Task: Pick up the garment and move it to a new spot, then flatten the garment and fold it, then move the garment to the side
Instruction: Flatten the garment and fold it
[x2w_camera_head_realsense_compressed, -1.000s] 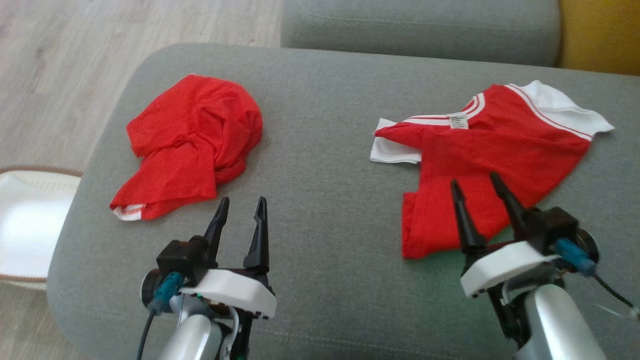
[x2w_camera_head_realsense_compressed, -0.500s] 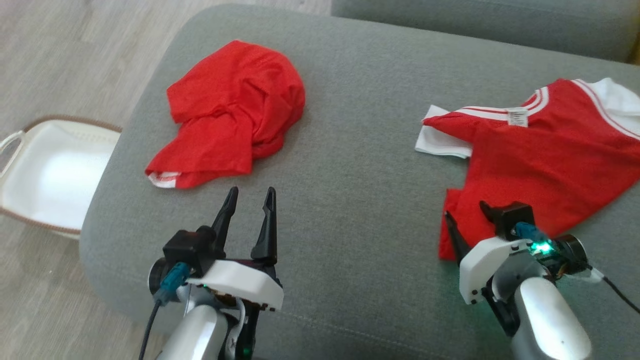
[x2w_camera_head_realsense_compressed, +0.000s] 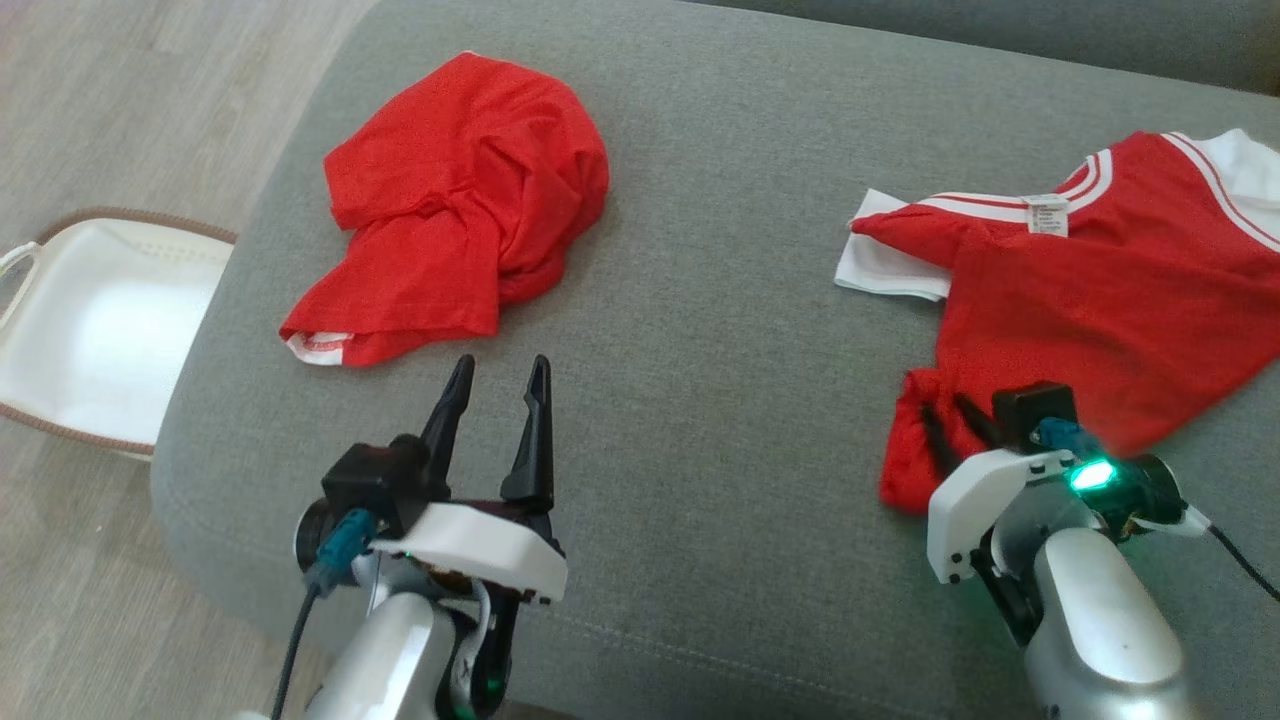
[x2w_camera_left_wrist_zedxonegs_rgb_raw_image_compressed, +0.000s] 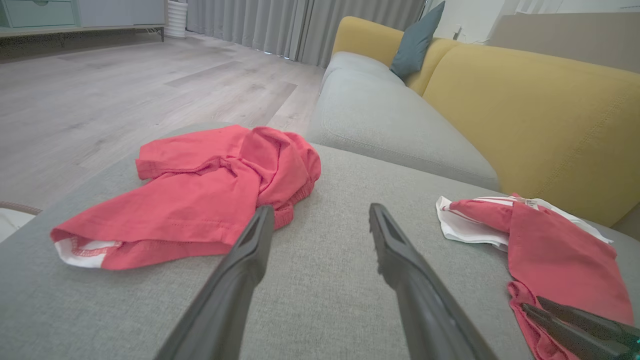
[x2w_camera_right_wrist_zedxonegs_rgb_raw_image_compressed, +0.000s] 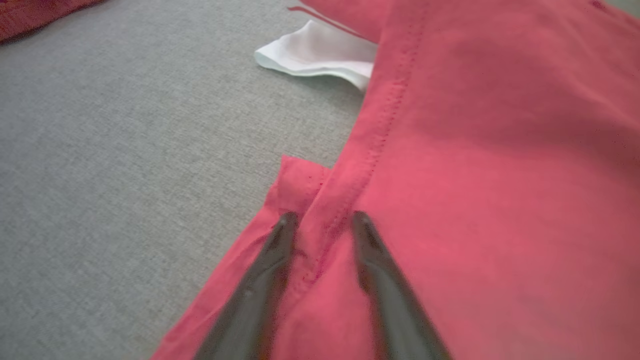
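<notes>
Red shirt (x2w_camera_head_realsense_compressed: 1080, 310) with white sleeves, spread on the sofa (x2w_camera_head_realsense_compressed: 720, 350), right side. Right gripper (x2w_camera_right_wrist_zedxonegs_rgb_raw_image_compressed: 324, 216): 2 fingers narrow astride a raised seam fold, grip uncertain. Left gripper (x2w_camera_head_realsense_compressed: 502, 362) — wide, empty.

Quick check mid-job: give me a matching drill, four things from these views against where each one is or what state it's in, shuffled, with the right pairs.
Things:
1. left gripper
2. right gripper
3. crumpled red garment
4. white basket

Places or states:
A. on the floor beside the left end of the grey cushion
B. straddling a seam at the near corner of the red-and-white shirt
C. open over bare cushion, holding nothing
D. heaped on the cushion's left part

Pairs: 1-C; 2-B; 3-D; 4-A.
</notes>
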